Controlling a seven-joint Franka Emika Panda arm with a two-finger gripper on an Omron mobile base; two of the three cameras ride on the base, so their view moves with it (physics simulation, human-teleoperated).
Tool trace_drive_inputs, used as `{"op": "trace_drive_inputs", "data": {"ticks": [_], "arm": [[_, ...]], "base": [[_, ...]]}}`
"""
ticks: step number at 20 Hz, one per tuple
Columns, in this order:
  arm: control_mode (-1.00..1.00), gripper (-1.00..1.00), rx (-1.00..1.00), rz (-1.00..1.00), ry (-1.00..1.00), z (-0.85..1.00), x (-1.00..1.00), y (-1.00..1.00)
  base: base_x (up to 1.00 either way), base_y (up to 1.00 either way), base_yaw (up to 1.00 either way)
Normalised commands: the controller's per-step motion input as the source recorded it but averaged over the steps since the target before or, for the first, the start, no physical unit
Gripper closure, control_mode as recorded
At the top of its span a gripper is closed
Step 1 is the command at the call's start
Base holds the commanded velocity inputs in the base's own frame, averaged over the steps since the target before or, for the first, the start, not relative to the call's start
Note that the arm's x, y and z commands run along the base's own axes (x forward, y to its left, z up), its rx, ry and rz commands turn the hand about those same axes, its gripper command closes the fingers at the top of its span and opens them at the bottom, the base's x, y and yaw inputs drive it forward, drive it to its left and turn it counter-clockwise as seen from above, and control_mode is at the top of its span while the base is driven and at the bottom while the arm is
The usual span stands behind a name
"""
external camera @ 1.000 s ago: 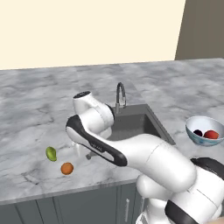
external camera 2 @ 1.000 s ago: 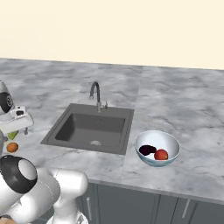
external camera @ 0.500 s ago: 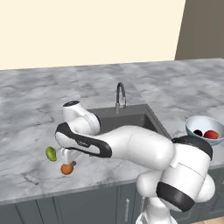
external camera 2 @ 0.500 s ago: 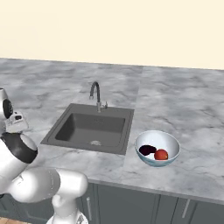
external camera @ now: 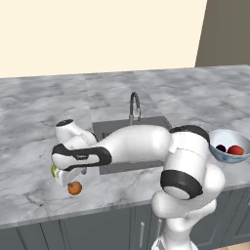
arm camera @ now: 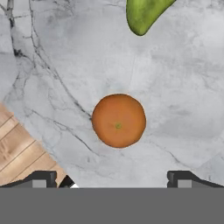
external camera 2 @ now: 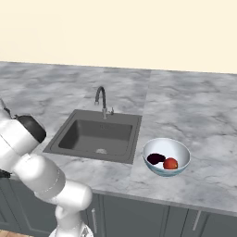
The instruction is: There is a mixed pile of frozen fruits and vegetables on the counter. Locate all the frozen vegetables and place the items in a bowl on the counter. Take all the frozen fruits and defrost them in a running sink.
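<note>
My gripper (external camera: 68,180) hangs open just above the orange ball (external camera: 74,188) near the counter's (external camera: 39,107) front edge, left of the sink (external camera: 128,128). In the hand view the orange ball (arm camera: 118,120) lies on the marble between and beyond my two spread fingertips (arm camera: 41,179), untouched. The yellow-green oval fruit (arm camera: 142,15) lies a little farther on; in the left base view this oval fruit (external camera: 54,170) is half hidden behind my hand. The pale bowl (external camera 2: 181,150) right of the sink (external camera 2: 99,134) holds the dark eggplant (external camera 2: 156,159) and the red ball (external camera 2: 170,163).
The curved metal tap (external camera: 134,105) stands behind the basin. In the hand view the counter's front edge runs diagonally at lower left, with wooden floor (arm camera: 19,148) beyond it. Open marble (external camera 2: 194,106) stretches behind and right of the bowl.
The arm has swung left and down, bringing the hand over the orange ball. The jaws have stayed open. The fruits and the bowl have not moved.
</note>
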Motion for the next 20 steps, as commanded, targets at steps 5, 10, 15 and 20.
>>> {"op": "trace_drive_inputs", "data": {"ticks": [5, 10, 15, 20], "arm": [[-1.00, -1.00, -0.03, 0.00, 0.00, -0.48, 0.50, 0.29], [-1.00, -1.00, -0.06, -0.02, 0.02, -0.29, 0.10, 0.29], [-1.00, -1.00, 0.00, -0.08, 0.04, -0.16, -0.23, 0.03], [-1.00, -1.00, -0.01, -0.08, 0.02, -0.21, -0.05, -0.08]], "base": [[0.00, 0.00, 0.00], [0.00, 0.00, 0.00], [0.00, 0.00, 0.00], [0.00, 0.00, 0.00]]}}
